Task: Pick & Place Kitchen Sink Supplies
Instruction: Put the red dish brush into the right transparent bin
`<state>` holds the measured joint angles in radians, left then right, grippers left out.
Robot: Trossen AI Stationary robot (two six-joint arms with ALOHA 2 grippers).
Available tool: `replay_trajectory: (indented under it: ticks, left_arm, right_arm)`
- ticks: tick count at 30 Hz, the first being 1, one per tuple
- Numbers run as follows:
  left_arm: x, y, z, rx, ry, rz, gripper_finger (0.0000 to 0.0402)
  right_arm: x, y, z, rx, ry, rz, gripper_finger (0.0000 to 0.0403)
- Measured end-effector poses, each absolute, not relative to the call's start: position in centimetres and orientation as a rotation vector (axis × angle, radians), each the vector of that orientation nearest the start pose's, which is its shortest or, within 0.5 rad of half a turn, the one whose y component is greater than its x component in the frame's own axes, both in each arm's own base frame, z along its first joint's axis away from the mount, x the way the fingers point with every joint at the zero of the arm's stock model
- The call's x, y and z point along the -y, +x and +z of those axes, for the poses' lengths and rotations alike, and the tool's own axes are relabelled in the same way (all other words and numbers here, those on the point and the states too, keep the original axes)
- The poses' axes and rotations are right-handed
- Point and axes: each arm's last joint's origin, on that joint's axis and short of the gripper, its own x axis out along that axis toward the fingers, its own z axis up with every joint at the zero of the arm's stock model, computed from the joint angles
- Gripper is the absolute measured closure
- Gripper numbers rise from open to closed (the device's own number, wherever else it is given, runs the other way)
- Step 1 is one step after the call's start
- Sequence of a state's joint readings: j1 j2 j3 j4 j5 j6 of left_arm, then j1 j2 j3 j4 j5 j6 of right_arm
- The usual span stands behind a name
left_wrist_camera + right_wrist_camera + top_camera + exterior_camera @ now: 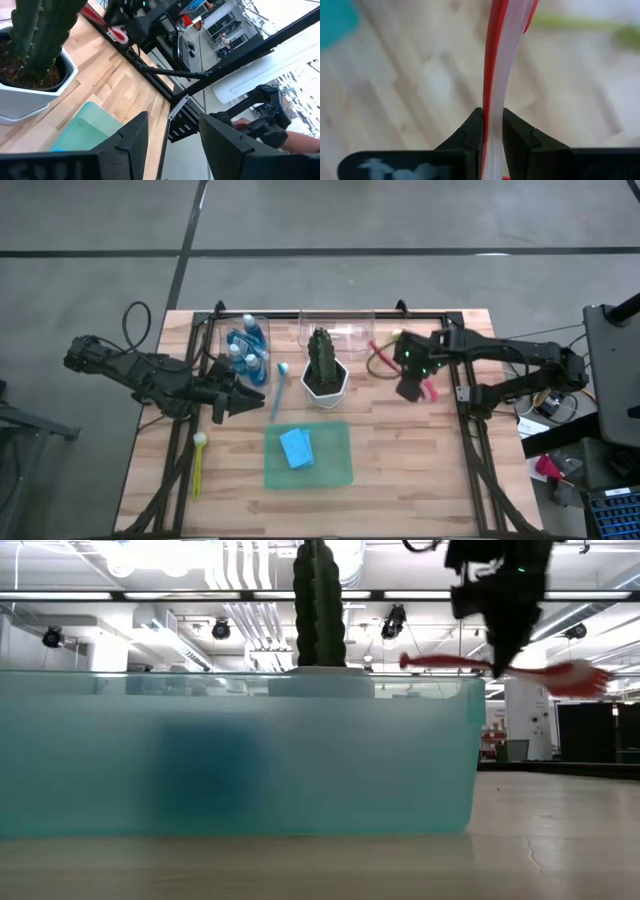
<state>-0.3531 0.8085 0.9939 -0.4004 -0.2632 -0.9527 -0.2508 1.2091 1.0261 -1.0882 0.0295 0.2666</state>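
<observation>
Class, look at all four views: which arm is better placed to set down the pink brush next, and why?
The right. Its gripper is shut on the pink brush, held above the table. The left gripper is open, empty, near the soap bottles.

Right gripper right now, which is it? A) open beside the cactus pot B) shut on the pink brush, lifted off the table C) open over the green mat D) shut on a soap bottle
B: in the right wrist view the right gripper has its fingers closed on the pink brush, and the low view shows that brush hanging in the air above the table.
</observation>
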Motion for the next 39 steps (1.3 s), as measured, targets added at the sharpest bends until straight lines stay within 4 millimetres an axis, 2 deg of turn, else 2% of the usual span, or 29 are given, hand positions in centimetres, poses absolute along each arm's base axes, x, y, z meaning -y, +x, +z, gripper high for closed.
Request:
replay_trajectory:
  ticks: [6,10,13,17,22,26,32,39]
  left_arm:
    - [4.9,15.4,37.8,-0.232,-0.883,0.019,0.0234]
    - [4.9,15.4,37.8,-0.232,-0.882,0.02,0.0234]
    - [4.8,15.4,37.8,-0.233,-0.876,0.02,0.0234]
    - [4.9,15.3,37.7,-0.239,-0.863,0.02,0.0234]
    - [4.8,15.3,37.5,-0.256,-0.882,0.033,0.0234]
    - [4.8,15.3,37.5,-0.261,-0.888,0.037,0.0234]
    - [4.8,15.3,37.5,-0.262,-0.889,0.037,0.0234]
    - [4.8,15.3,37.4,-0.266,-0.889,0.04,0.0234]
  right_arm:
    - [8.4,21.9,31.3,-1.087,0.261,-0.562,0.0358]
    - [11.2,23.9,33.9,-0.982,0.2,-0.597,0.0355]
    - [13.4,25.8,35.0,-0.942,0.169,-0.615,0.0357]
    - [16.1,28.7,35.5,-0.931,0.129,-0.616,0.0357]
    - [18.6,32.3,34.6,-0.96,0.106,-0.55,0.0355]
    - [20.3,34.5,32.8,-1.037,0.125,-0.498,0.0358]
    - [22.5,37.0,29.3,-1.19,0.121,-0.414,0.0353]
    - [23.7,38.7,25.6,-1.342,0.129,-0.346,0.0357]
